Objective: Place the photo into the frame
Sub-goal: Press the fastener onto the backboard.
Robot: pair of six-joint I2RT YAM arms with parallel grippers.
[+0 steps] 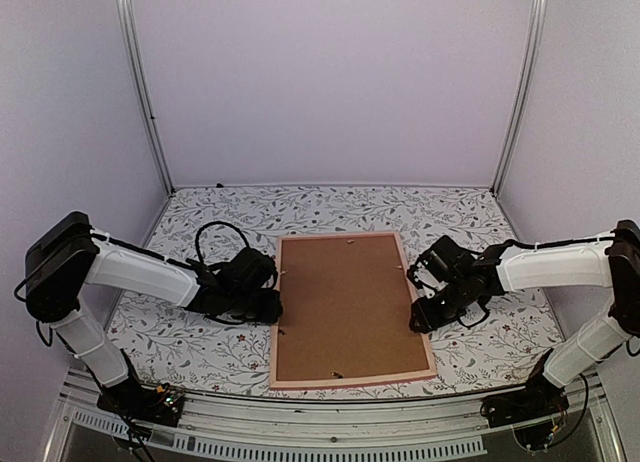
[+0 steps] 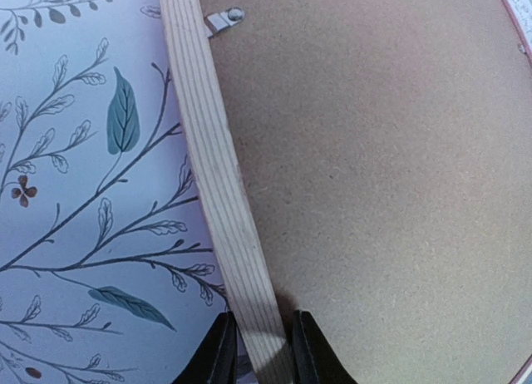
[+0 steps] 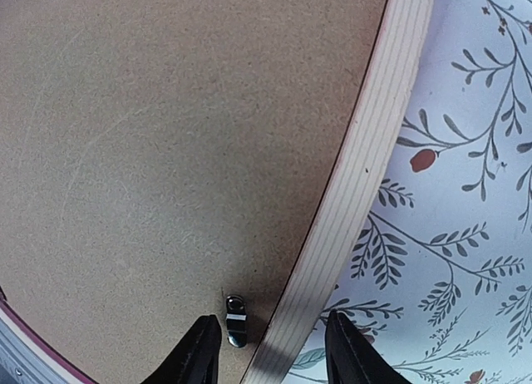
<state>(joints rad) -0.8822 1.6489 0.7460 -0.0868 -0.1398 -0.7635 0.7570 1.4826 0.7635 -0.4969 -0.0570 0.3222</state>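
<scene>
Frame (image 2: 212, 168) lies face down on the flowered tabletop (image 1: 200, 352), brown backing board (image 1: 345, 307) up
Left end effector (image 2: 263, 317) is clamped on the frame's left rail; right end effector (image 3: 270, 317) straddles the right rail, fingers (image 3: 199, 355) apart, beside a small metal clip (image 3: 236, 319)

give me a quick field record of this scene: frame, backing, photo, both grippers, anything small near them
frame: pink-edged, lying flat on the floral table, back side up
backing board: brown hardboard filling the frame's back
photo: not visible in any view
left gripper: closed on the frame's left rail
right gripper: open, straddling the frame's right rail
metal clip: on the backing board just inside the right rail, within the right gripper's span
</scene>
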